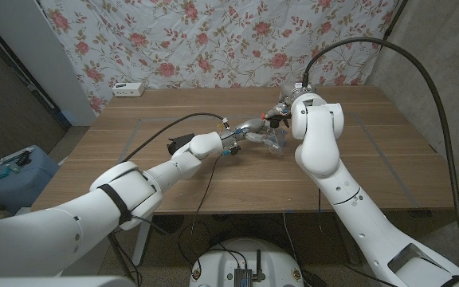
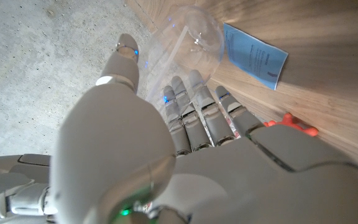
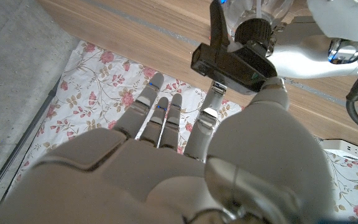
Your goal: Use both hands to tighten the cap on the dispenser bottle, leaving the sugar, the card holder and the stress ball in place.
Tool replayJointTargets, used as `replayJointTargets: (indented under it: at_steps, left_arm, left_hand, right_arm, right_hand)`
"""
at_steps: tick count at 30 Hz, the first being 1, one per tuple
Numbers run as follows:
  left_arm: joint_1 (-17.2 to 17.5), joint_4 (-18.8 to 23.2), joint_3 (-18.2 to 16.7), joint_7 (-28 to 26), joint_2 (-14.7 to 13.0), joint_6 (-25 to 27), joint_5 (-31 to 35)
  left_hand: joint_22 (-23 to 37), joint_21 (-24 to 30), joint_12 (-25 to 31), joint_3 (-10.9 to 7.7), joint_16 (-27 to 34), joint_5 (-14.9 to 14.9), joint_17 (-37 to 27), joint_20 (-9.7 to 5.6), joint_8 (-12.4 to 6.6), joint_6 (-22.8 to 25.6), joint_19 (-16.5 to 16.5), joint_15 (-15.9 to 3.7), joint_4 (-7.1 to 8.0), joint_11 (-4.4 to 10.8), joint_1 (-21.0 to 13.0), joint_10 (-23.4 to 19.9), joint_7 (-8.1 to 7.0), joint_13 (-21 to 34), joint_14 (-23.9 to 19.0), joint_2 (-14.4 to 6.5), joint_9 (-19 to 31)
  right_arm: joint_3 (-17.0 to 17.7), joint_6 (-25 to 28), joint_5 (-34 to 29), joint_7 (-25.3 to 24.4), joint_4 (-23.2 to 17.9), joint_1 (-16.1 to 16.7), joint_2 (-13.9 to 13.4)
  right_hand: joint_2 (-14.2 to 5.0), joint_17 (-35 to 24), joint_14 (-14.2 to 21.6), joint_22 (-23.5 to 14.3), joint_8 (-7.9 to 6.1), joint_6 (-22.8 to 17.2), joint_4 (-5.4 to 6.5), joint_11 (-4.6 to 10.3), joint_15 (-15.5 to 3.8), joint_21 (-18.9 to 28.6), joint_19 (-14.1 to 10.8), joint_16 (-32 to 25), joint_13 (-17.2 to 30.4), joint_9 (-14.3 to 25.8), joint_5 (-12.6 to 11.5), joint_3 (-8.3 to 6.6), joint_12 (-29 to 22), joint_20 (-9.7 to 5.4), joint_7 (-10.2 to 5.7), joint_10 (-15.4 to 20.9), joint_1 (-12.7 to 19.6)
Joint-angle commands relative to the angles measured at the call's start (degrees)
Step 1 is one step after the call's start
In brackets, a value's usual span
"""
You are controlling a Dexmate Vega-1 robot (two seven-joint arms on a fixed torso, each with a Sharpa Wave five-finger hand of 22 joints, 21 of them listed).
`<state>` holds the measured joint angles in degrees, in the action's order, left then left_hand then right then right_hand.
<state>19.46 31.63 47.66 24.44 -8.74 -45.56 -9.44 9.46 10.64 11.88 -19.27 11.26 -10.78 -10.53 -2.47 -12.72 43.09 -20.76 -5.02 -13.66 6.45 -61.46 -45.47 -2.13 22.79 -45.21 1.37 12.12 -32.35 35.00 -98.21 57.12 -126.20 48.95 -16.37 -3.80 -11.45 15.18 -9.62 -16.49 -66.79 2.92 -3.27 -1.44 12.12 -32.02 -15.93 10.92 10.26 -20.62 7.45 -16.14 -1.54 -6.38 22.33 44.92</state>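
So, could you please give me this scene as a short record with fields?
left hand: fingers and thumb around the clear dispenser bottle
right hand: thumb and index finger gripping the black cap
blue packet: flat on the table, beside the bottle
orange object: on the table by the left hand

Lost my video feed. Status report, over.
Left hand grips the clear dispenser bottle. Right hand grips the black cap between thumb and finger. Blue card close by.
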Motion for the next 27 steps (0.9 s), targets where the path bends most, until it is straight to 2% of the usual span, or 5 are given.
replayJointTargets:
  at_steps: [1, 4, 8, 15, 27]
  left_arm:
    - [0.7, 1.8, -0.1, -1.1, -0.6, 0.9, 0.2]
    - [1.1, 2.6, -0.1, -1.7, -0.9, 1.2, 0.5]
    - [1.8, 4.1, -0.2, -2.8, -1.2, 1.9, 0.8]
    - [3.4, 8.4, -0.3, -4.8, -2.6, 4.2, 1.6]
    - [5.7, 16.0, -0.5, -6.6, -5.5, 8.7, 2.6]
  left_hand:
    - [0.2, 0.1, 0.4, -5.05, 0.2, -0.3, -0.1, -1.40, -0.28, 6.3, -0.4, -3.26, 4.78, -0.17, 3.4, -0.7, -1.17, 0.2, 0.1, -7.4, 0.2]
    - [0.2, 0.2, 0.4, -5.06, 0.2, -0.3, -0.1, -1.37, -0.25, 6.3, -0.4, -3.14, 4.79, -0.19, 3.4, -0.6, -1.00, 0.2, 0.1, -7.4, 0.2]
    - [0.2, 0.2, 0.4, -5.07, 0.2, -0.3, -0.1, -1.33, -0.28, 6.3, -0.4, -3.11, 4.80, -0.19, 3.4, -0.6, -1.08, 0.2, 0.1, -7.5, 0.2]
    - [0.2, 0.2, 0.4, -5.11, 0.3, -0.3, -0.1, -1.34, -0.29, 6.4, -0.4, -3.18, 4.76, -0.22, 3.4, -0.7, -1.04, 0.2, 0.0, -7.5, 0.2]
    - [0.2, 0.1, 0.4, -5.13, 0.3, -0.3, -0.1, -1.29, -0.27, 6.4, -0.4, -3.19, 4.75, -0.20, 3.4, -0.7, -1.09, 0.2, 0.0, -7.5, 0.2]
  right_arm:
    - [0.0, 0.0, 0.9, -3.4, 1.4, 0.0, 0.5]
    - [0.3, -0.1, 2.0, -3.6, 1.2, -0.1, 0.2]
    - [0.5, -0.2, 3.4, -4.1, 0.6, -0.2, -0.3]
    - [1.6, 0.3, 7.8, -6.5, -1.3, 0.3, -1.3]
    - [2.7, 2.9, 14.1, -11.1, -3.6, 1.2, -3.2]
  right_hand:
    - [-0.77, -0.2, 0.7, -0.1, 0.14, -0.9, 0.07, 0.01, -0.11, 0.3, -0.9, -0.5, 0.0, 0.2, 0.3, 0.63, -0.3, 0.00, -0.25, 0.8, 0.2]
    - [-0.85, -0.2, 0.9, -0.1, 0.28, -0.9, 0.09, 0.17, -0.20, 0.2, -1.0, -0.5, 0.0, 0.2, 0.3, 0.65, -0.3, -0.06, -0.25, 1.0, 0.2]
    - [-0.78, -0.2, 1.0, -0.1, 1.24, 0.5, 0.26, 0.24, -0.09, 0.0, -0.9, -0.3, 0.0, 0.2, 0.5, 0.91, 0.1, 0.08, -0.29, 0.9, -0.1]
    - [-0.55, -0.3, 1.0, -0.1, 3.04, 3.4, 0.83, 0.02, 0.36, -0.6, -0.4, 0.2, 0.0, 0.2, 0.8, 1.62, 0.7, 0.83, 0.01, 0.9, -1.2]
    - [-0.56, -0.4, 1.5, -0.1, 5.33, 8.0, 1.37, -0.31, 0.89, -1.1, 0.5, 0.6, 0.1, 0.4, 1.0, 2.26, 1.6, 2.08, 0.33, 0.7, -2.2]
